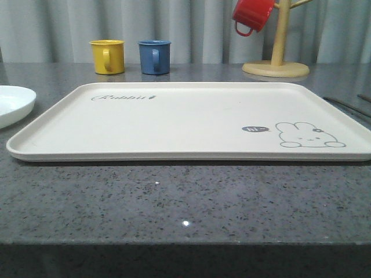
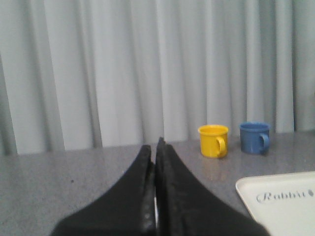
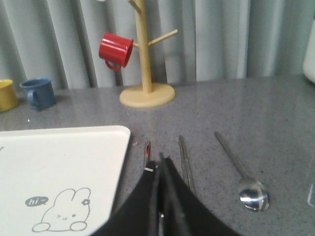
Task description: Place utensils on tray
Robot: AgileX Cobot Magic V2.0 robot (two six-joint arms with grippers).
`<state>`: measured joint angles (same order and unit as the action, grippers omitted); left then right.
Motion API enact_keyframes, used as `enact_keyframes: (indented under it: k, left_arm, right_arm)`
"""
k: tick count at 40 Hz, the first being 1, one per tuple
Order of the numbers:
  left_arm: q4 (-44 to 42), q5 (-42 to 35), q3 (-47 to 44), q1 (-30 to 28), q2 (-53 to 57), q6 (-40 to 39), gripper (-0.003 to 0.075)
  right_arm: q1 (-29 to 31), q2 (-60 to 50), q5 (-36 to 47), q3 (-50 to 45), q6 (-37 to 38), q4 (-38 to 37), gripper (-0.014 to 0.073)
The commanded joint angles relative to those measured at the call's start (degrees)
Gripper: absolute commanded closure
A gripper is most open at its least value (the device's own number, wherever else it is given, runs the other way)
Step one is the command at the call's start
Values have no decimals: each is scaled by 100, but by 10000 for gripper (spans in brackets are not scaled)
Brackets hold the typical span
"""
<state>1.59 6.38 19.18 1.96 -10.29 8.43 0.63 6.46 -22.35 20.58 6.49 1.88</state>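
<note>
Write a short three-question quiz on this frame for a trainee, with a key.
1. True or false: the tray already holds a utensil.
2. Which mug hangs on the wooden mug tree? A) yellow B) blue C) red
3. Fill in: the spoon lies on the ____, apart from the tray.

Key:
1. False; the tray is bare. The spoon, the chopsticks and another utensil, partly hidden behind the right gripper, lie on the countertop.
2. C, the red mug; the yellow mug and blue mug stand on the counter.
3. Countertop.
</note>
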Motion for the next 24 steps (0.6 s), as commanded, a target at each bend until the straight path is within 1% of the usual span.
enact_keyframes:
  k: [1, 4, 6, 13, 16, 17, 20, 22, 24]
  left_arm:
    - [58, 231, 488, -5, -648, -42, 738]
    - [58, 340, 616, -5, -983, -42, 738]
    - [58, 253, 618, -5, -1100, -42, 738]
    - [58, 159, 618, -5, -1142, -42, 738]
    - [58, 170, 618, -5, -1142, -42, 721]
    - [58, 177, 618, -5, -1142, -42, 706]
    - [58, 177, 618, -5, -1142, -42, 609]
    - [58, 177, 618, -5, -1142, -42, 515]
    - [58, 177, 618, -5, -1142, -42, 405]
  right_arm:
    - [26, 600, 170, 411, -26, 7, 654]
    - [26, 913, 242, 483, -26, 7, 654]
    - [26, 1034, 251, 495, -26, 7, 654]
    - [26, 1077, 248, 495, -26, 1, 650]
    - [26, 1077, 248, 495, -26, -5, 608]
    - [26, 1077, 248, 495, -26, -5, 589]
    - [26, 1077, 237, 495, -26, -5, 477]
    - [26, 1077, 238, 495, -26, -5, 384]
    - [26, 1077, 230, 495, -26, -5, 286]
